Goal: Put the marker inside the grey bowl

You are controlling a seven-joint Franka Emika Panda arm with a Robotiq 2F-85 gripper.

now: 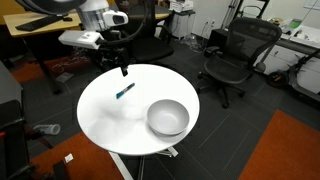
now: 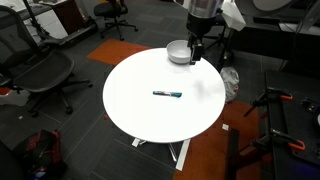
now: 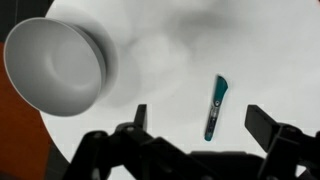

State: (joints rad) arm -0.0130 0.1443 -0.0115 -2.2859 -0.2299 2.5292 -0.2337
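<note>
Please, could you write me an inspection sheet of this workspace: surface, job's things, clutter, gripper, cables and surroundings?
Surface: round white table.
Job's things: marker lies flat on the table, apart from the bowl; bowl stands upright, with nothing inside it in the wrist view.
Clutter: nothing seen on the table.
Gripper: gripper is open and holds nothing; it hangs above the table near the marker.
Cables: nothing seen on the table; elsewhere too small to tell.
Surroundings: office chairs on a dark floor, and an orange carpet patch.
</note>
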